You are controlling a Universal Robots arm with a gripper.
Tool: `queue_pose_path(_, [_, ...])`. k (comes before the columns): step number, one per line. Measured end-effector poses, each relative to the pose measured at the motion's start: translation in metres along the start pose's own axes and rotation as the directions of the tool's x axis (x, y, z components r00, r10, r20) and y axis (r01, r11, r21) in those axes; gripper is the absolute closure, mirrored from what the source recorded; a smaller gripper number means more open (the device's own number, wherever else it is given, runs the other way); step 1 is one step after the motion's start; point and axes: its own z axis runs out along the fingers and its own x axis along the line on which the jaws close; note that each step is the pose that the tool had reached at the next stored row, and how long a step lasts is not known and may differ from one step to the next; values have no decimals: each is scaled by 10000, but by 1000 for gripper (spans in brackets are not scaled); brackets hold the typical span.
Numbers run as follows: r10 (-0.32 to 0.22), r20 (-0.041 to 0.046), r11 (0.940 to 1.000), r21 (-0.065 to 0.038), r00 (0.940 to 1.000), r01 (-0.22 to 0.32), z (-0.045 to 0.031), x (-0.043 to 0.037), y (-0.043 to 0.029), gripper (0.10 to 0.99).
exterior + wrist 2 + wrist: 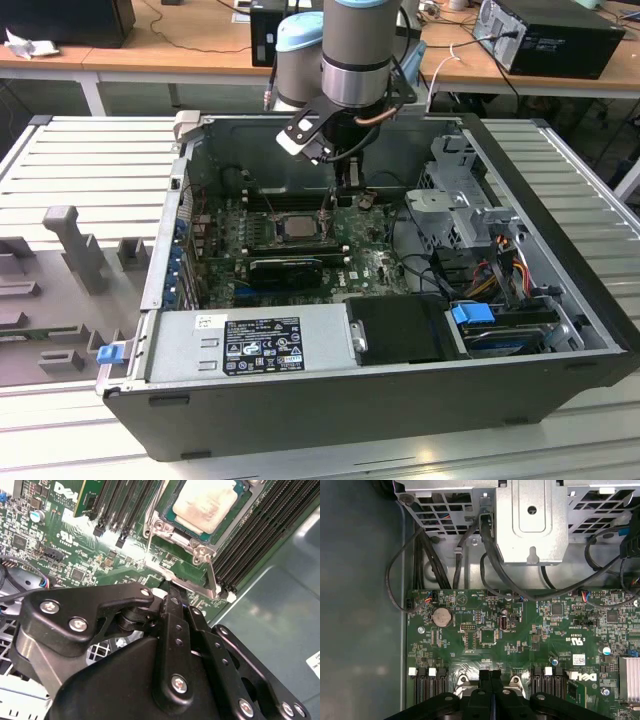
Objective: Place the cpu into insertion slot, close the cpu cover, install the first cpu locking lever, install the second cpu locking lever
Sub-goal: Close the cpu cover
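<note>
The cpu [205,502] lies flat in the insertion slot [161,527], its dull silvery square top smudged with pale residue and edged by a thin green rim. By the look of it the placing is done. The cpu cover [192,539], a thin metal frame with a square window, seems to lie down around the chip, so I judge that step finished too.

What is left is the locking levers. One thin bright wire lever [149,537] runs along one side of the slot, and a second lever [212,577] runs along the edge nearest the hand. I cannot tell whether either is hooked under its catch.

The hand [182,602], matte black with bare screw heads, hovers just beside the slot at the second lever's end. Its two fingers are brought together. The thin wire is not pinched between them.

Around the slot the green motherboard [485,630] is studded with small dark chips. Long narrow black memory slots [260,525] flank the slot. On the hand's side of it, a round silvery coin cell [440,616] sits on the board. Farther off stands a perforated grey sheet-metal drive cage [530,520] with black cables looping under it.
</note>
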Motion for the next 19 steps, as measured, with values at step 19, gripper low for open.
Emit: queue_pose_path(19, [-1, 0, 10000, 0, 10000, 1, -5, -1, -99, 980])
